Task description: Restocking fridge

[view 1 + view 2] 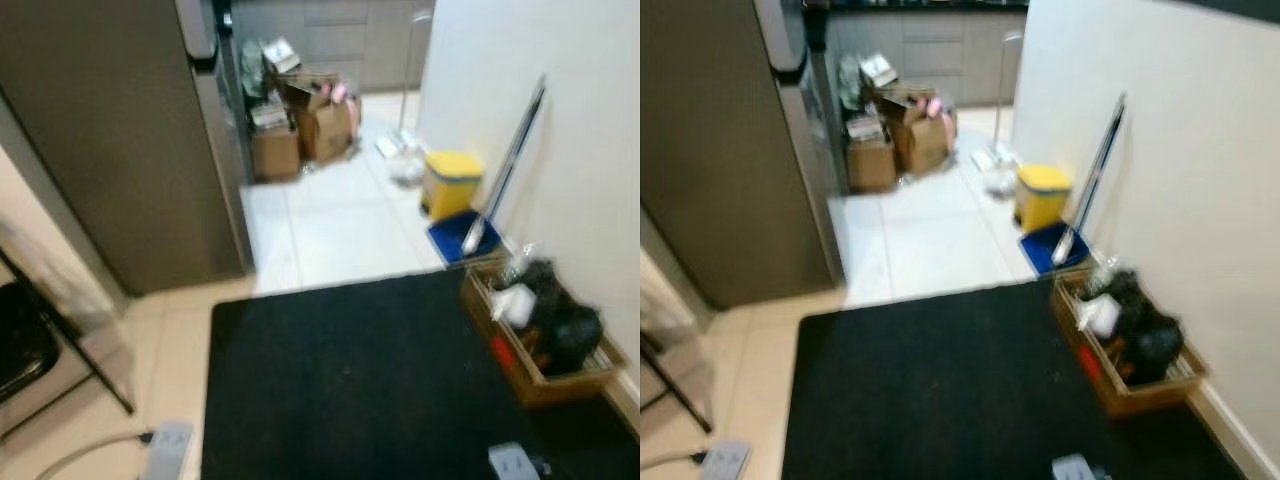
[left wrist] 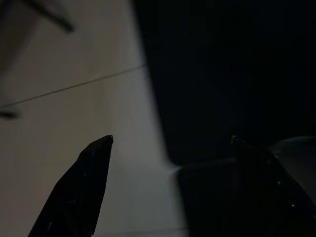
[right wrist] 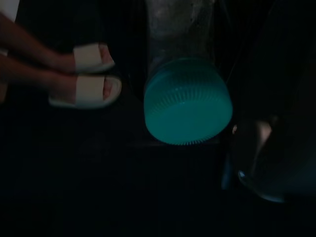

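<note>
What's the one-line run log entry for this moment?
grey fridge ahead-left, closed | black floor mat underfoot | right gripper holds teal-lidded clear jar

One fridge [image 1: 120, 140], upper left. One black mat [image 1: 360, 380], lower centre. One yellow bin [image 1: 450, 183], one wooden crate [image 1: 535, 375], right. One teal-lidded jar [image 3: 187, 106]. Two white sandals [image 3: 89, 74].

no readable text anywhere, cardboard boxes [image 1: 300, 135] beside the fridge [image 1: 120, 140] too blurred for print, yellow bin [image 1: 450, 182] plain, wooden crate [image 1: 540, 345] contents unlabelled as far as visible, teal-lidded jar [image 3: 187, 98] bare of lettering
</note>
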Tool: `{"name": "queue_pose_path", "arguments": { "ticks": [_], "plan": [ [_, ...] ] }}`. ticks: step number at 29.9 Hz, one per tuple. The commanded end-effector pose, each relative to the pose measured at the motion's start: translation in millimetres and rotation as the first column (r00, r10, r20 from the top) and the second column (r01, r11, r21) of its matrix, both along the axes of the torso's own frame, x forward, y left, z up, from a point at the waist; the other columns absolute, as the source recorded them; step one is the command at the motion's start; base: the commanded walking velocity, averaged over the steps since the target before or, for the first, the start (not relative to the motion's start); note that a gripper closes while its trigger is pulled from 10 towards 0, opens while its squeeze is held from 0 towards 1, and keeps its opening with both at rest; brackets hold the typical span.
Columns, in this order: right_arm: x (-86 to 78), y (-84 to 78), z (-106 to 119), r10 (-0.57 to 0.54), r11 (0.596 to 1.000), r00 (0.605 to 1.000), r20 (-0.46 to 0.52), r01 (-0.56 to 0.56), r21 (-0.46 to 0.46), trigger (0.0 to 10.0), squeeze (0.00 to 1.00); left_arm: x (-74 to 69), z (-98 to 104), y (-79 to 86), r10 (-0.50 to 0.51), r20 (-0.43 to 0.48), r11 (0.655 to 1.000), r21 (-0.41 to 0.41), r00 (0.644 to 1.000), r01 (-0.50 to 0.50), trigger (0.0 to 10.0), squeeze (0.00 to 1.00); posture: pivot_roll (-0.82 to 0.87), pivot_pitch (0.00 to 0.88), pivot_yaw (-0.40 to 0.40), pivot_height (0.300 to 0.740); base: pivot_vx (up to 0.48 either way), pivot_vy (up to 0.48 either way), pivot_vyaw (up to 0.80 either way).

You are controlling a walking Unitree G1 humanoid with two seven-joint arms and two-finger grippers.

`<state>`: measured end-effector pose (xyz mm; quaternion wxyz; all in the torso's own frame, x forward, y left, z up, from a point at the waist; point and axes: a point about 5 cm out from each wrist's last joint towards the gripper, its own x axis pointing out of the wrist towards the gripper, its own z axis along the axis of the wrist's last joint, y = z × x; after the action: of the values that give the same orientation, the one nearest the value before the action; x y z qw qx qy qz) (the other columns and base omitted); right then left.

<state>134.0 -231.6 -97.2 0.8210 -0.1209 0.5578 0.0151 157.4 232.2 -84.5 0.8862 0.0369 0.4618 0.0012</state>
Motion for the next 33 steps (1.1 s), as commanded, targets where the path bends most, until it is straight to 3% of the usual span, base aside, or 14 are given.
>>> {"name": "queue_pose_path", "arguments": {
  "ticks": [1, 4, 8, 33],
  "plan": [
    [3.4, 2.3, 1, 0.004, 1.000, 1.000, 0.016, -0.004, 0.003, 10.0, 0.00, -7.4, -5, -9.2, 0.037, -0.014, 0.997, -0.065, 0.999, -0.038, 10.0, 0.00, -0.04, 0.000, -0.010, 0.740, 0.285, 0.000, 0.00],
    [3.1, 3.6, 0, 0.004, 1.000, 1.000, 0.015, -0.005, 0.006, 10.0, 0.00, -7.0, -9, -31.3, 0.032, -0.013, 0.988, -0.150, 0.999, -0.034, 10.0, 0.00, -0.04, 0.000, -0.012, 0.740, 0.282, 0.000, 0.00],
    [3.1, 4.0, 0, 0.007, 1.000, 1.000, 0.014, -0.007, 0.007, 10.0, 0.00, -10.5, -11, -41.5, 0.016, -0.028, 0.983, -0.181, 0.999, -0.021, 10.0, 0.00, -0.04, 0.000, -0.012, 0.740, 0.281, 0.000, 0.00],
    [1.6, 8.9, -1, 0.009, 1.000, 1.000, 0.009, -0.009, 0.025, 10.0, 0.00, -20.2, -15, -40.7, 0.017, -0.060, 0.978, -0.205, 0.998, -0.029, 10.0, 0.00, -0.04, 0.000, -0.005, 0.740, 0.276, 0.000, 0.00]
  ]
}}
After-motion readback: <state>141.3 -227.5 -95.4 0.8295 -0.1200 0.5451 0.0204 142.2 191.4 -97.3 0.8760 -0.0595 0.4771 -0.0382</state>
